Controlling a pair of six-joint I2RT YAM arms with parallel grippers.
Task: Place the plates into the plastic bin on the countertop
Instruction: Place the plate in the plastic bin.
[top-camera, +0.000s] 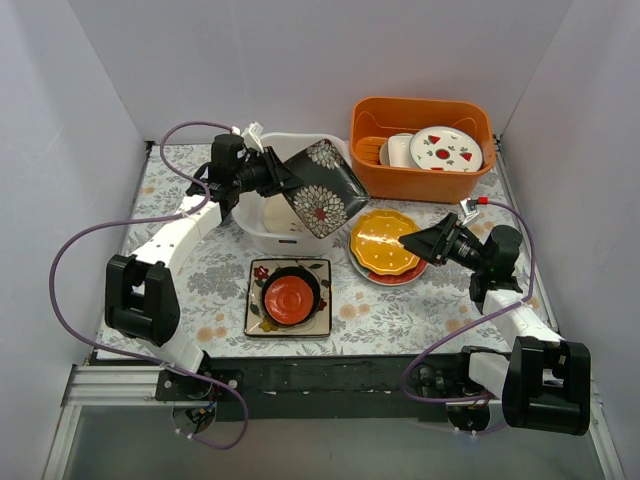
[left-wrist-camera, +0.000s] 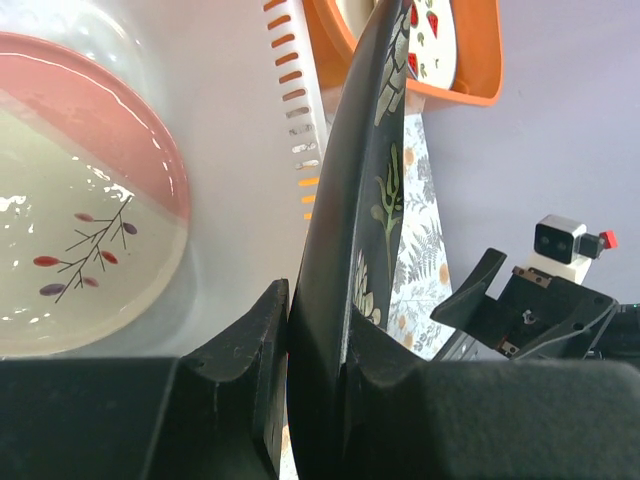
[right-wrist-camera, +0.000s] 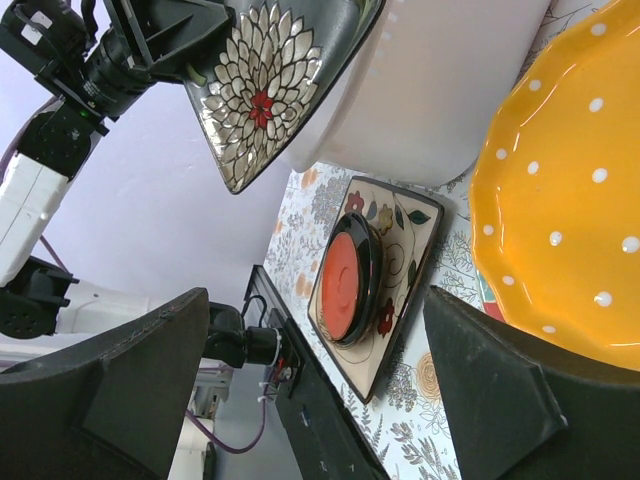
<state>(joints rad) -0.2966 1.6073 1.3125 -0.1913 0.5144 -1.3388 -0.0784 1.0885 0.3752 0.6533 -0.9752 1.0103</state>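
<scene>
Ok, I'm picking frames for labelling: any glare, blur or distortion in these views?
Top external: sharp, evenly lit, soft shadows. Left wrist: black square plate edge-on, close and soft; glare specks on the pink-and-white plate. Right wrist: yellow plate crisp, own pincer fingers dark, blurred.

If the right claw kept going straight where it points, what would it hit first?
Probably the plastic bin's side wall: the right gripper seems aimed just above the yellow plate. Height is hard to judge, so it might graze that plate first.
</scene>
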